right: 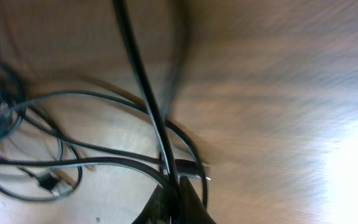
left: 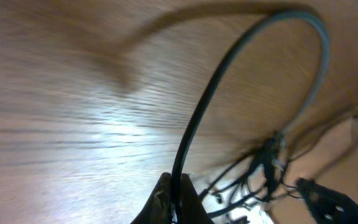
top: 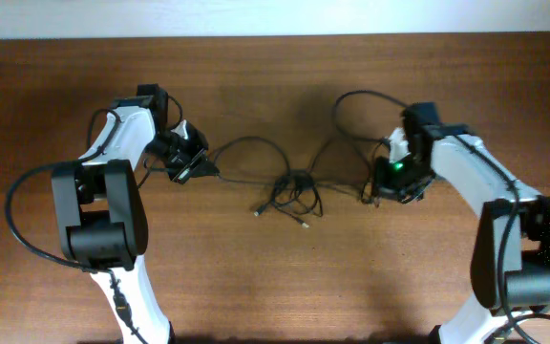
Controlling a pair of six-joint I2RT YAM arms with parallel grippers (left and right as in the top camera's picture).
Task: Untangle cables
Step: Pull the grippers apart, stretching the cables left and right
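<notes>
In the overhead view our left arm (top: 127,139) rises from 7 o'clock toward 11, then folds at the wrist, so the left gripper (top: 197,168) points toward 4 o'clock with its jaws pinched together on a cable (left: 197,118). Our right arm (top: 466,162) comes up from 5 o'clock toward 1, and the right gripper (top: 378,189) aims toward 8 o'clock, jaws likewise closed on a cable

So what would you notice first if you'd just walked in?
A knot of thin black cables lies in the middle of the wooden table. On either side of it, the left gripper and the right gripper are each shut on one strand of the cables.
</notes>
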